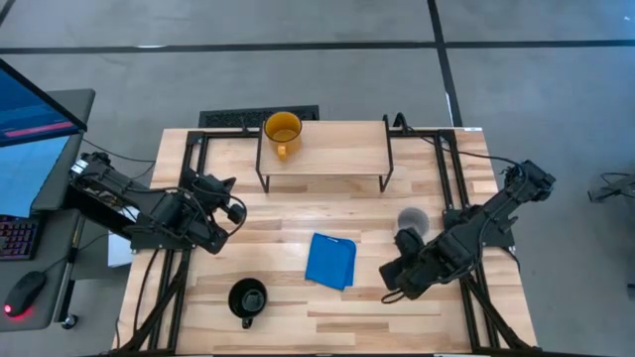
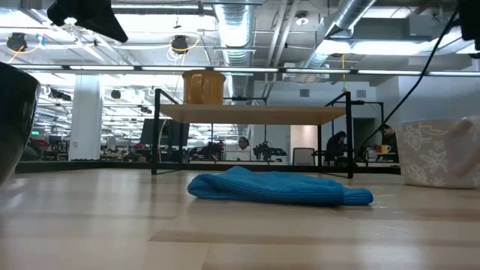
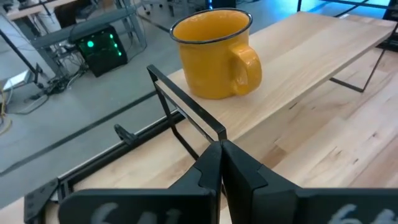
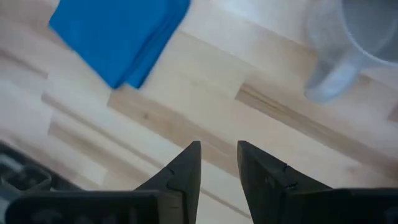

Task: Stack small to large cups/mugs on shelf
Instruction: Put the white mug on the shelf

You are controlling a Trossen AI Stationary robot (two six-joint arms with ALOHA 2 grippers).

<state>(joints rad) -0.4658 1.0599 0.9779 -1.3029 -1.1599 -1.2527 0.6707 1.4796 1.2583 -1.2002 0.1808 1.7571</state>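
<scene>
The yellow mug [image 1: 283,132] already stood on the shelf [image 1: 337,149], looking empty; the grey mug [image 1: 413,220] and black mug [image 1: 247,297] waited on the tabletop [image 1: 288,218]. The left pincer [image 3: 220,163] was closed, empty, near the shelf; the right pincer [image 4: 217,167], slightly open, hung by the grey mug, probably next to grab; a blue cloth [image 1: 331,260] lay between.

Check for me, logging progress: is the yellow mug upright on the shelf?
Upright: the yellow mug stands on the shelf, its open mouth facing up.
</scene>
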